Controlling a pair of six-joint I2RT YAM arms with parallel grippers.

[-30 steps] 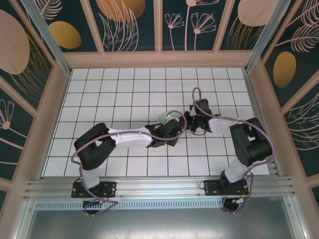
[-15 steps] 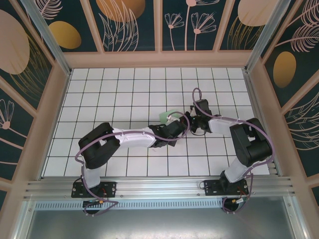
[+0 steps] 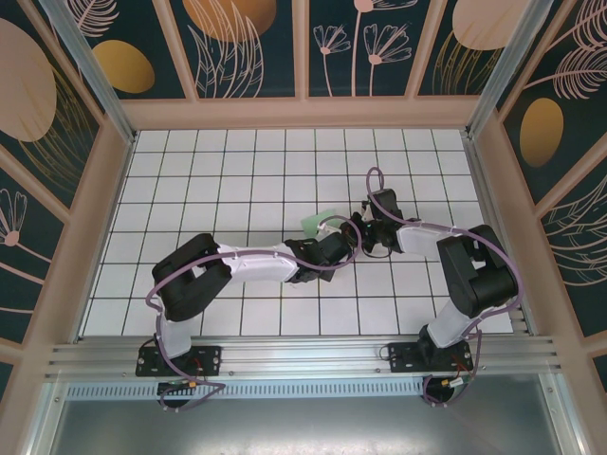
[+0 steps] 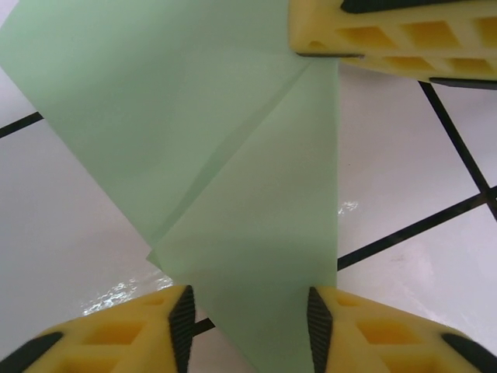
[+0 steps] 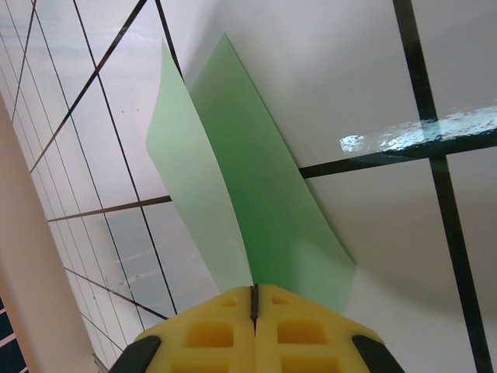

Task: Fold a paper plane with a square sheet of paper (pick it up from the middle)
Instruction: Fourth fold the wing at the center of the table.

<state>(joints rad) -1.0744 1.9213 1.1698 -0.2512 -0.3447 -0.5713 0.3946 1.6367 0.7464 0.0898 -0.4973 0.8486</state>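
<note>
- Since a second ago the left arm (image 3: 256, 261) has slid a little toward the right arm (image 3: 446, 248) in the top view, elbow and wrist both further along the grid.
- On the left gripper (image 4: 250, 311), the yellow fingers (image 4: 116, 334) stand partly apart. A flap of paper runs down between them, and they clamp nothing that I can see.
- On the right gripper (image 5: 254, 299), the fingers (image 5: 210, 334) are pressed tight together, pinching the paper at its near edge. In the left wrist view they sit on the flap's upper corner (image 4: 388, 35).
- The square sheet of paper (image 4: 256, 210) is part-folded, with a diagonal flap over the lower layer. It lies mid-way across the white gridded table (image 3: 237, 180), between the two wrists (image 3: 316, 221). From the right wrist its two layers lift off the surface in a narrow V (image 5: 233, 194).
- The step in hand looks like setting a diagonal fold.
- To do it well, hold the right pinch fixed as the anchor.
- Line the flap's edge up with the layer beneath before the left fingers bear down, then press along the crease.
- Closing on a skewed flap would likely fix a crooked fold, and tugging against the pinch could drag or tear such thin paper.
- The right arm's pose looks unchanged from a second ago, and the paper sits on the same grid squares.
</note>
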